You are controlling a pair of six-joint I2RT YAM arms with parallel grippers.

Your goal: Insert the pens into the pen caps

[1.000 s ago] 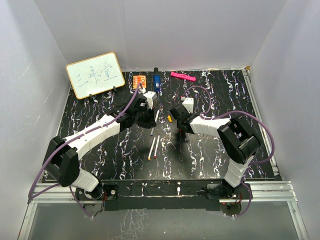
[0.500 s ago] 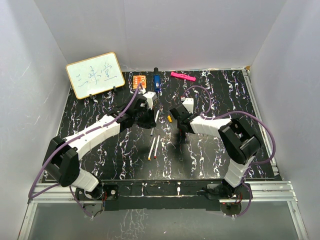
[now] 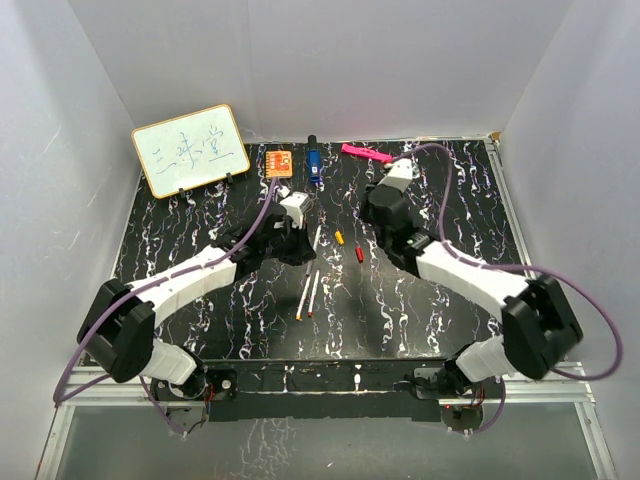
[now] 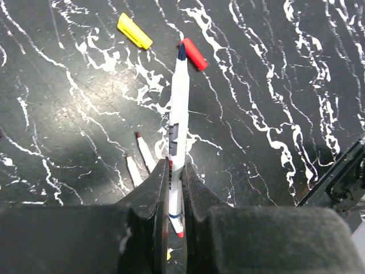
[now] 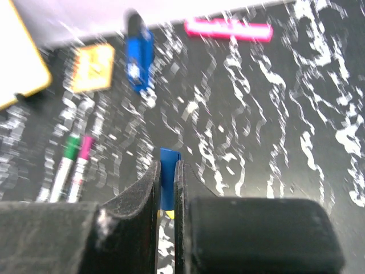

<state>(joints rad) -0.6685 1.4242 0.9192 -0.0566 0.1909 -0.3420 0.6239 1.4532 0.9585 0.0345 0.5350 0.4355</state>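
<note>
Black marbled tabletop [image 3: 200,210]; left fingers [image 4: 153,194] clamp blue-tipped pen [image 4: 178,108], right fingers [image 5: 147,191] pinch blue cap [image 5: 169,171]; capping step, next needs tip-to-mouth alignment

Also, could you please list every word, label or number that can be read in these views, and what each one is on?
"三味堂" (handwritten, my best reading): on the whiteboard.
Dark print on the barrel of the pen held in the left end effector: too small to read.
Markings on the pink bar, the orange square and the blue object: too blurred to read.
</note>
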